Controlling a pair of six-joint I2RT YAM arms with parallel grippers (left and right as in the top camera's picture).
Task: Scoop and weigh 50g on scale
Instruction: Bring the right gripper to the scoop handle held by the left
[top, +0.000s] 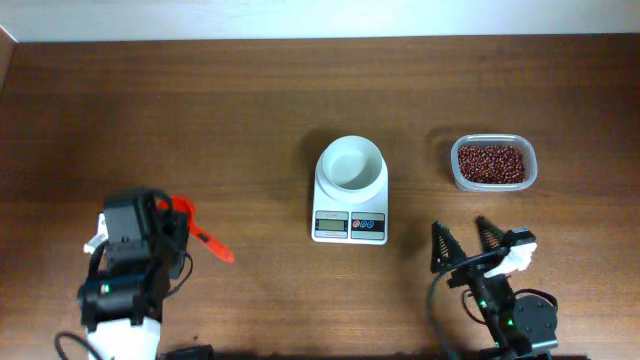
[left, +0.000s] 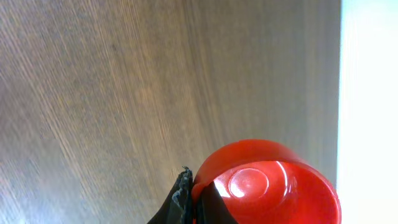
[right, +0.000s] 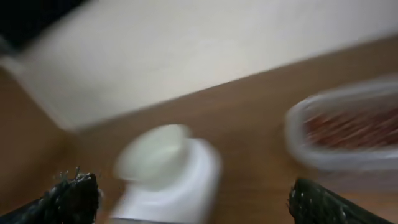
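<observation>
The white scale (top: 349, 226) stands mid-table with a round white bowl (top: 350, 163) on it, empty. My left gripper (top: 176, 214) is at the left front, shut on a red scoop (top: 205, 238) whose handle points toward the scale. In the left wrist view the fingers (left: 184, 190) pinch the rim of the scoop's empty red cup (left: 267, 183). My right gripper (top: 463, 240) is wide open at the right front, below the clear tub of red beans (top: 492, 163). The blurred right wrist view shows the scale (right: 168, 177) and the tub (right: 348, 130) ahead of the right gripper (right: 196, 200).
Dark wooden table (top: 200, 110). A pale wall or floor strip lies past its far edge (top: 300, 15) and shows at the right of the left wrist view (left: 370, 93). Bare wood separates the scoop and the scale.
</observation>
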